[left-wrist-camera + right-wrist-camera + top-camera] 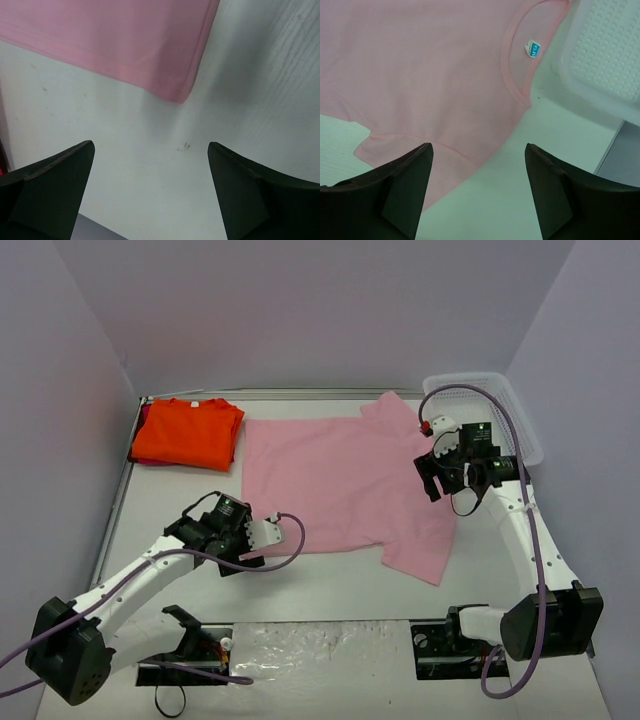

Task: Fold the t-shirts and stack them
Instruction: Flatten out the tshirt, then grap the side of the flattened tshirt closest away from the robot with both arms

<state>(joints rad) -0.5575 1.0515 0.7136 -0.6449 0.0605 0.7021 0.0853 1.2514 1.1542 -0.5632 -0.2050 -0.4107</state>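
The light pink t-shirt [340,480] lies spread flat in the middle of the table, collar toward the right. The bright orange t-shirt [187,433] lies folded at the back left. My left gripper [262,537] is open and empty, just off the pink shirt's near left hem corner; that corner [175,90] shows above the open jaws [150,165]. My right gripper [434,480] is open and empty over the shirt's right edge. Its view shows the collar with a blue label [534,48] and a sleeve [395,145] by the open jaws [479,170].
A white mesh basket [500,400] stands at the back right, close to my right arm, and its rim shows in the right wrist view [600,95]. Grey walls close in the table on three sides. Bare white table [330,585] lies in front of the pink shirt.
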